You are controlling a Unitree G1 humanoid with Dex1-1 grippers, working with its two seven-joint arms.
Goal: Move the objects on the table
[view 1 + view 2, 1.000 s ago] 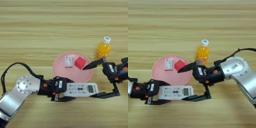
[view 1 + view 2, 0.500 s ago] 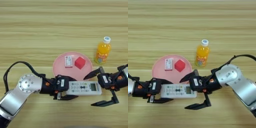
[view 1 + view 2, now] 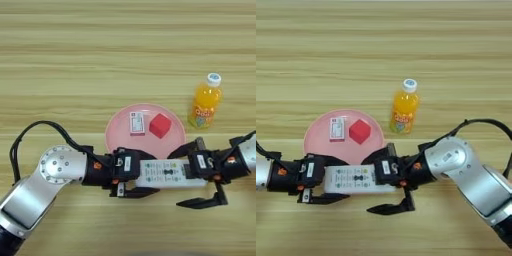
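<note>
The white remote is held up in the air just in front of the pink plate, and my left gripper is shut on its left end. From the right, my right gripper stands open, one finger on the plate side of the remote's right end and the other on the near side, both clear of it. The red cube sits on the plate. The orange juice bottle stands upright to the right of the plate.
A small white and red card lies on the plate beside the cube. The wooden table stretches bare behind the plate and bottle. Both forearms lie along the near edge.
My right gripper has moved from beside the bottle down and left to the remote's right end, its fingers now straddling it. The left gripper has kept hold of the remote.
</note>
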